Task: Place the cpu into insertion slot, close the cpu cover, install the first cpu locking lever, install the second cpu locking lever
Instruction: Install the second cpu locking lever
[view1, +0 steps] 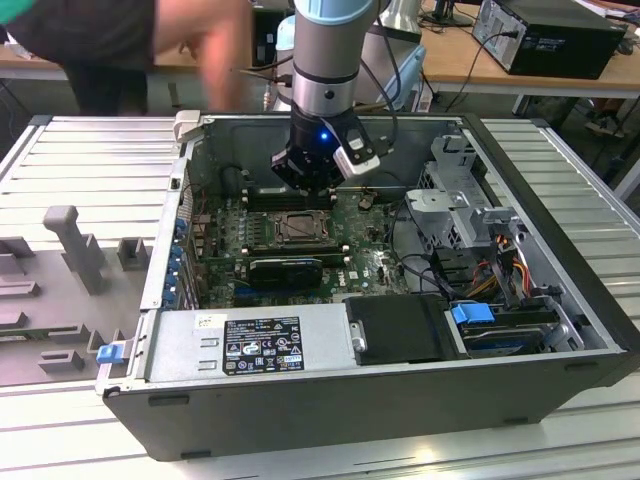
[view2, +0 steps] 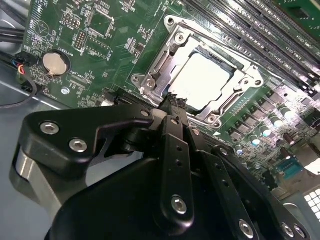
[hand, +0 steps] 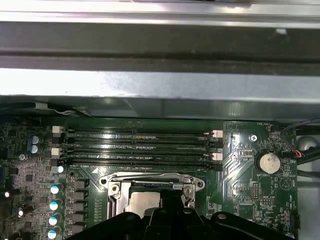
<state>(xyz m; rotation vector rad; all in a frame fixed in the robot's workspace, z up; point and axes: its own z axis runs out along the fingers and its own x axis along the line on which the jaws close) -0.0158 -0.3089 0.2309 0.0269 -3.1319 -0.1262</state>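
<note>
Pincer (view2: 172, 100) partly masking cpu cover (view2: 200, 80)

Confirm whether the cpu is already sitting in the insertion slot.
Yes: in the second wrist view the silver-topped cpu lies flat inside the insertion slot, with the cpu cover framing it.

The open computer case (view1: 560, 330) lies on the desk (view1: 90, 160), with the motherboard (view1: 370, 262) flat on its floor. The insertion slot (view1: 298, 228) sits mid-board, the cpu (view2: 201, 80) in it and the cpu cover (view2: 172, 52) down around the chip. The memory slots (hand: 140, 147) run along the slot's far side. The gripper (view1: 305, 182) hangs just above the slot's far edge. An expansion card (view1: 285, 268) lies just near of the slot. The drive bay (view1: 470, 215) stands at the exterior view's right.
</note>
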